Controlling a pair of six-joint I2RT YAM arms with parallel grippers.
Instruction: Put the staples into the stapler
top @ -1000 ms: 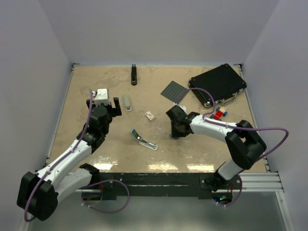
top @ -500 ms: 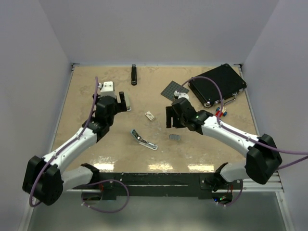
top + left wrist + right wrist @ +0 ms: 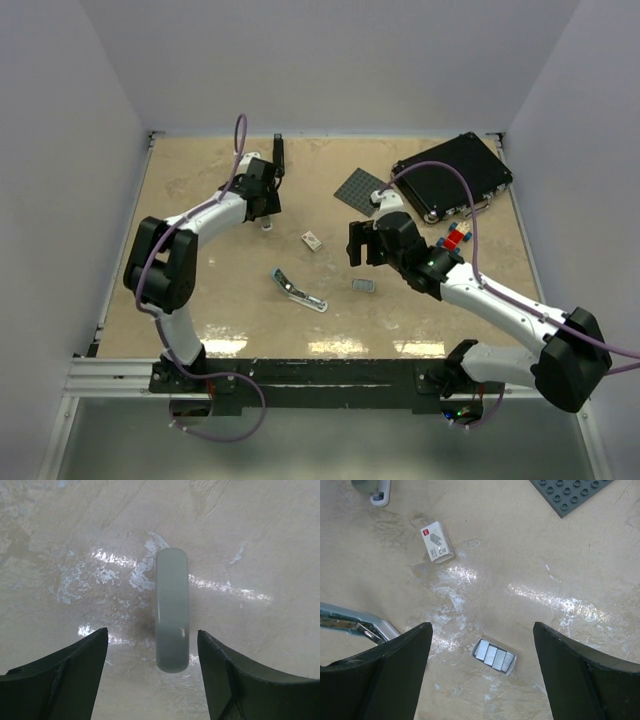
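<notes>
The table (image 3: 200,300) is carrying everything, with the black case (image 3: 452,177) sitting far beyond the right pincer (image 3: 365,243), out of the working area.

The left pincer (image 3: 151,636) is hanging open over the stapler's grey-green shell (image 3: 172,610). Its fingers are standing apart on either side of the shell's near end and are not touching it. This looks like lining up along the shell's length for a grasp.

The right pincer is also standing open, holding nothing. A separate, opened pale blue stapler (image 3: 297,290), with its silvery channel showing, is lying off to this pincer's left. It is probably lying opened out like this so the channel can take a strip.

The white staple box (image 3: 438,541) is resting beyond the right pincer and to its left. The grey-blue tray of staples (image 3: 494,656) is lying directly below the gap between this pincer's fingers, with its silvery strips facing up and easy to reach.

Compared with a second ago, the left arm is reaching much farther across the table, and its pincer is now straddling the shell instead of standing beside it. The right pincer was down on the spot where the tray lies. It is now raised and spread wide, leaving the tray uncovered.
</notes>
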